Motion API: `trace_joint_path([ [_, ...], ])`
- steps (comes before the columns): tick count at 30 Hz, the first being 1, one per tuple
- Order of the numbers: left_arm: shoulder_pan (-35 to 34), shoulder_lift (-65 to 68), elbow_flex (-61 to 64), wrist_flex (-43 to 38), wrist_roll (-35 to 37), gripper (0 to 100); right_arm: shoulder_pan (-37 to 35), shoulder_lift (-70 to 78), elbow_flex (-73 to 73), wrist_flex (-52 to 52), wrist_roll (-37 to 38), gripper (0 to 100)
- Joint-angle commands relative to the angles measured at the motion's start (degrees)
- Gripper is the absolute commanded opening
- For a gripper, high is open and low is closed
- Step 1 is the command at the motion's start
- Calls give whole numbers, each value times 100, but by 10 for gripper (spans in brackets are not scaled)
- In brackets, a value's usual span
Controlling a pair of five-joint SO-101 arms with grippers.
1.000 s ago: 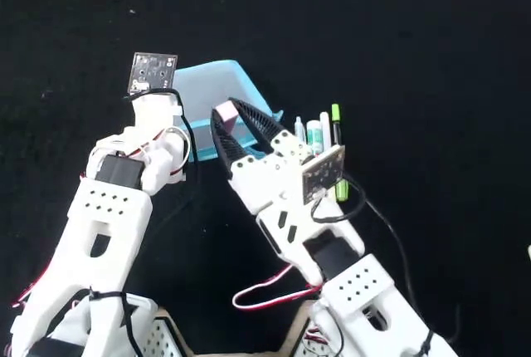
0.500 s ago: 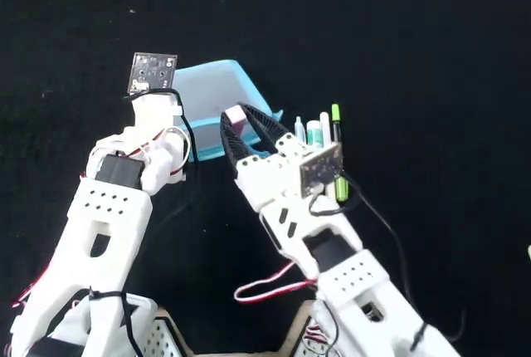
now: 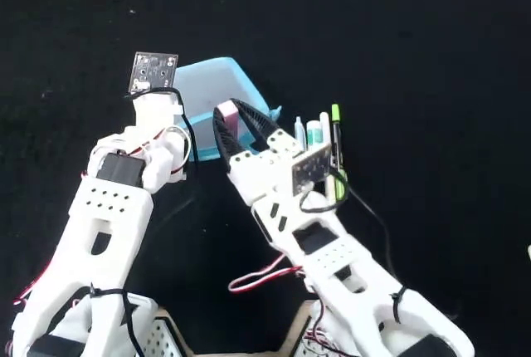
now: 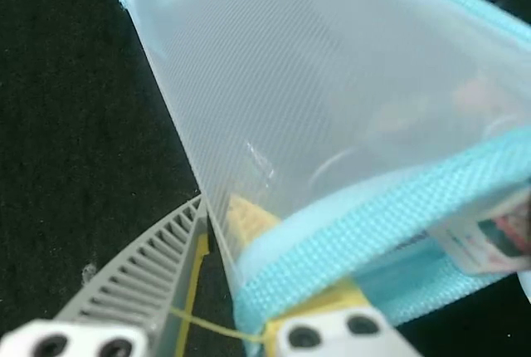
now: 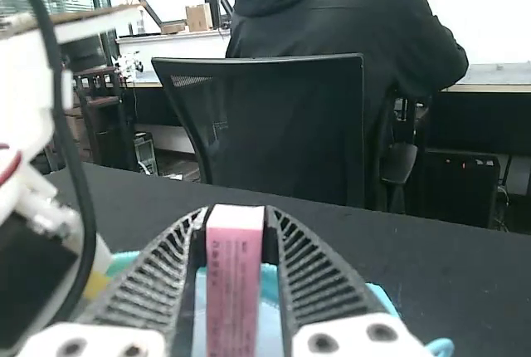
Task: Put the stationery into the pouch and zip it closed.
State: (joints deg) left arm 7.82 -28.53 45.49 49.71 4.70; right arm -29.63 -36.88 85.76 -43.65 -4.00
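Near side: right gripper is clenching its fingers on the pink eraser, held upright. Left gripper is pinching the pouch rim beside it. The mouth is lying just beyond the eraser, toward the bench's far edge, so the right arm is nearer.

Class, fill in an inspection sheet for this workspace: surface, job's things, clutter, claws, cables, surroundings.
Surface: black-covered table.
Job's things: light blue pouch; pink eraser at its edge; pens in a row beside the right arm.
Clutter: nothing seen.
Claws: left claw pinches the pouch's edge; right claw grips the pink eraser.
Cables: red-and-white wire loops near the right arm's base; black cable alongside.
Surroundings: mesh chair, desk.
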Motion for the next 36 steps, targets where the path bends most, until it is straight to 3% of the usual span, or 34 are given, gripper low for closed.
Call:
trace_joint_path([
  [1, 75, 88, 365, 44, 53, 30, 132, -330, 295, -220, -18, 11],
  [10, 57, 97, 365, 26, 53, 30, 141, -1059, 1015, -211, -9, 11],
  [13, 57, 105, 365, 35, 53, 30, 176, -1358, 1015, 255, 9, 11],
  [19, 48, 88, 365, 44, 53, 30, 193, -2343, 831, 2215, 475, 11],
  [27, 48, 88, 365, 26, 53, 30, 202, -3846, -690, 6954, 466, 11],
  [30, 48, 88, 365, 18, 53, 30, 202, -4303, -778, 7464, 466, 11],
  [36, 48, 88, 365, 18, 53, 30, 211, -4708, -576, 7490, 466, 11],
])
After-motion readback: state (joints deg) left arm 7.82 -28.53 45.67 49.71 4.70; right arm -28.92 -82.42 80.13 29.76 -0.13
